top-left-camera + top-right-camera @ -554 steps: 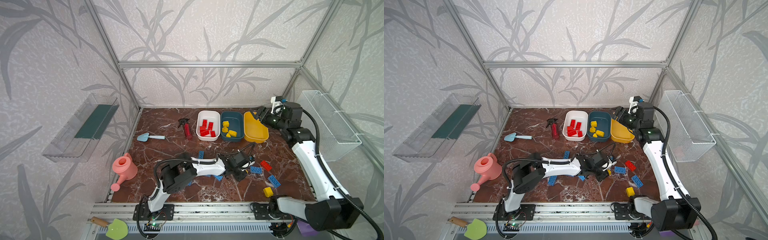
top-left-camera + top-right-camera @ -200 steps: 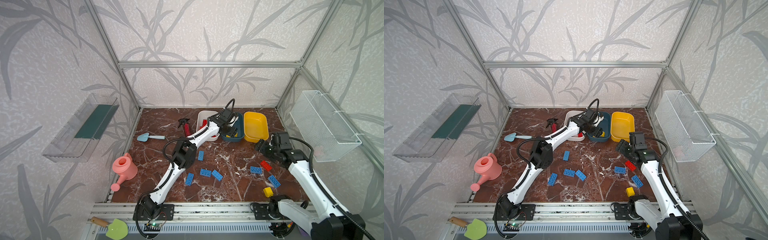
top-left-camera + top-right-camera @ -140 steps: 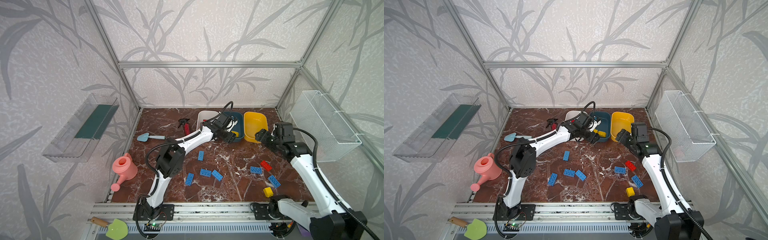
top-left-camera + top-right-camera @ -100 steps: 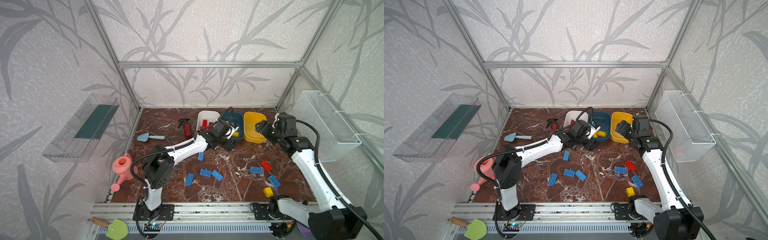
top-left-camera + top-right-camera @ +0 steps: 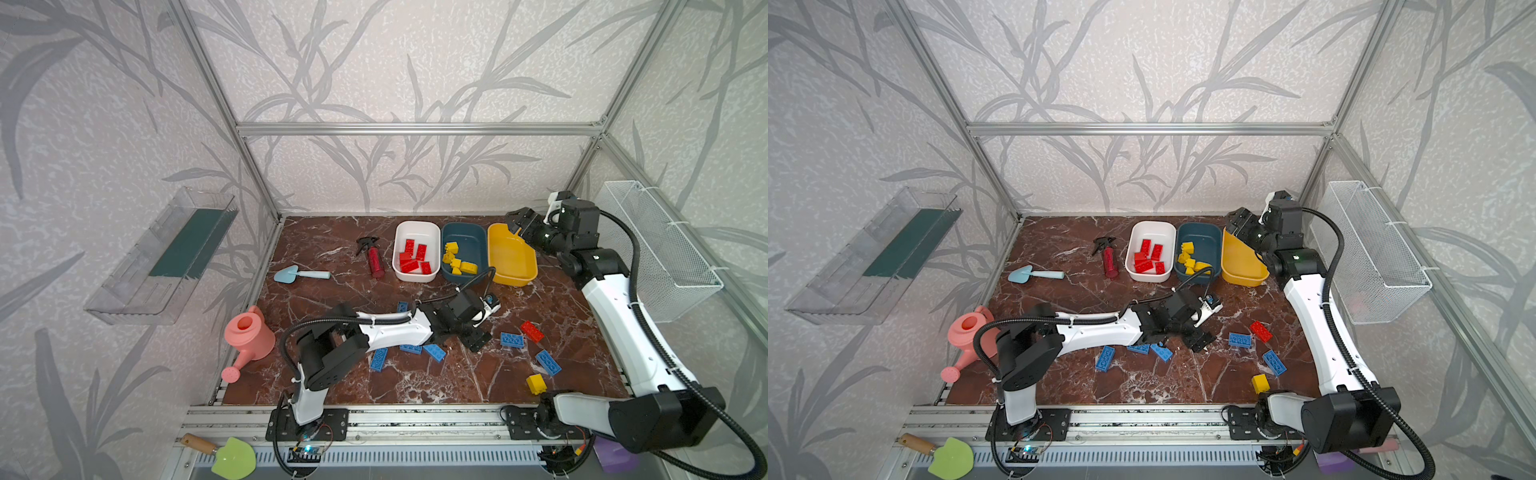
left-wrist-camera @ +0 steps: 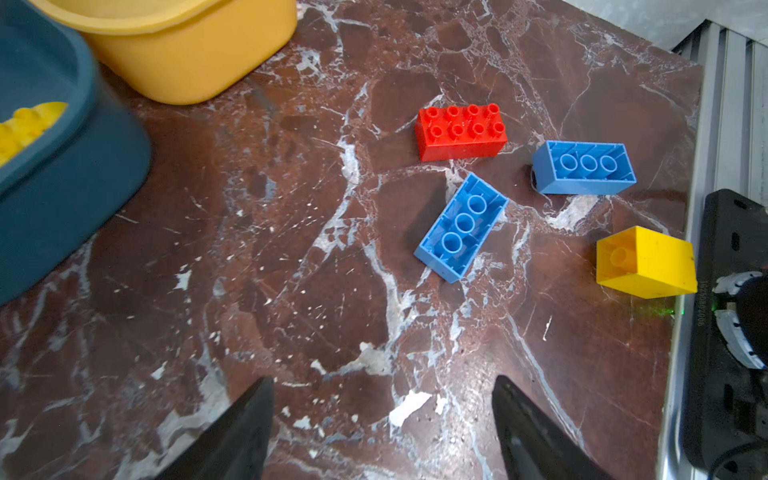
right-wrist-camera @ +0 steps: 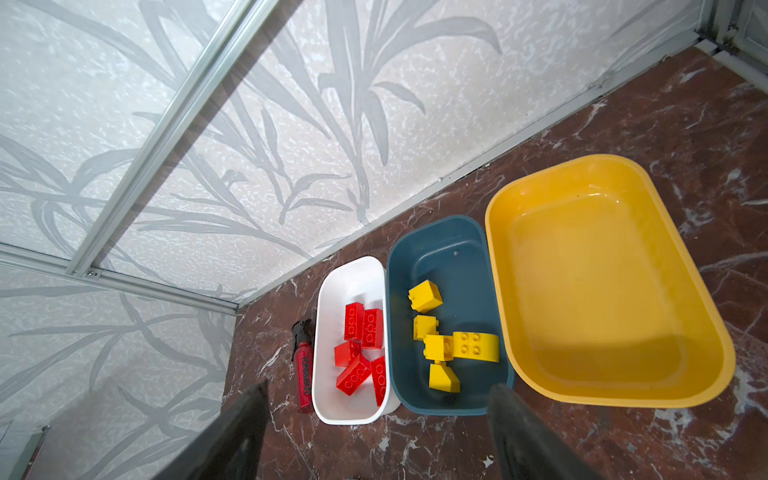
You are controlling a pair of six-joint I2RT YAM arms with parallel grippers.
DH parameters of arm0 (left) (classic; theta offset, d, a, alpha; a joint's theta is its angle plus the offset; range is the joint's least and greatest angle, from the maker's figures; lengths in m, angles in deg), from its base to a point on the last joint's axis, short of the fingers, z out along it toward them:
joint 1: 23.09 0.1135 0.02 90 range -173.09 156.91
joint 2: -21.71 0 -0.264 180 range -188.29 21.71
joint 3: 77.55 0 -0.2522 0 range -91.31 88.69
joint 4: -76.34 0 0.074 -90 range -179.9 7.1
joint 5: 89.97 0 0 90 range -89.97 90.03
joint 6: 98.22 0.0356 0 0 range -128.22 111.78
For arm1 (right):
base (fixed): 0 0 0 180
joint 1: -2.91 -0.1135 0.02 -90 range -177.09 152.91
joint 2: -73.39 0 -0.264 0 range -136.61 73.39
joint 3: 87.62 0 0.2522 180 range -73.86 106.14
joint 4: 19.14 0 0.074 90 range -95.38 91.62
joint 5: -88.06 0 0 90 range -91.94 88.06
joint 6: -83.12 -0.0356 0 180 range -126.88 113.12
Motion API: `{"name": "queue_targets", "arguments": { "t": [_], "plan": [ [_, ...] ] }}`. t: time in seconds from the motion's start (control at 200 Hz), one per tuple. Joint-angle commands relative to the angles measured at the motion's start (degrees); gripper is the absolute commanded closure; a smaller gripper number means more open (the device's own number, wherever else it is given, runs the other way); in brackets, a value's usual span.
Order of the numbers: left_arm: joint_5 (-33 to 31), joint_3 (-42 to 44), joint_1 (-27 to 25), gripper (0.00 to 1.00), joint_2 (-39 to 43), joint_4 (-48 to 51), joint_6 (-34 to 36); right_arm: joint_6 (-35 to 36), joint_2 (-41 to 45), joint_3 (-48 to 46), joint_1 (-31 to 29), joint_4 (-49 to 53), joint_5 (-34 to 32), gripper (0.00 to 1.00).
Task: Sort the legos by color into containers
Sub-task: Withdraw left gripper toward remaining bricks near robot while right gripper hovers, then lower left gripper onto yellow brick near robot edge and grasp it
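Nearest blue lego (image 6: 460, 226) ahead of spread, empty left claw (image 6: 382, 386)

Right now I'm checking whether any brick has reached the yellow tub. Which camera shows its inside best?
The right wrist view: it looks into the yellow tub and shows its whole floor, bare. Both top views see the tub at a slant, the right arm covering part. The left wrist view catches only its outer wall.

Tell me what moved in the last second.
The left pincer pulled back from the teal tub over the table; the right pincer rose from the loose bricks to the yellow tub's back corner. Both are open, empty. The loose bricks stayed put.
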Motion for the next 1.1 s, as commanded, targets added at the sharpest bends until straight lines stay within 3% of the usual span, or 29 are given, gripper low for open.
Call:
{"name": "queue_targets", "arguments": {
  "t": [0.0,0.63,1.095],
  "plan": [
    [-1.6,-1.7,-2.3,0.16,-2.4,-3.3,-1.0,1.2,-1.2,2.4,-0.2,-0.7,1.0,0.17],
    [4.0,-15.5,-10.8,0.15,-14.7,1.9,1.3,2.0,-3.5,7.9,-0.2,1.5,0.7,0.17],
    [9.9,-24.6,-12.6,0.15,-21.6,6.6,4.4,2.0,-4.0,8.8,-0.1,2.2,0.5,0.17]
  ]
}}
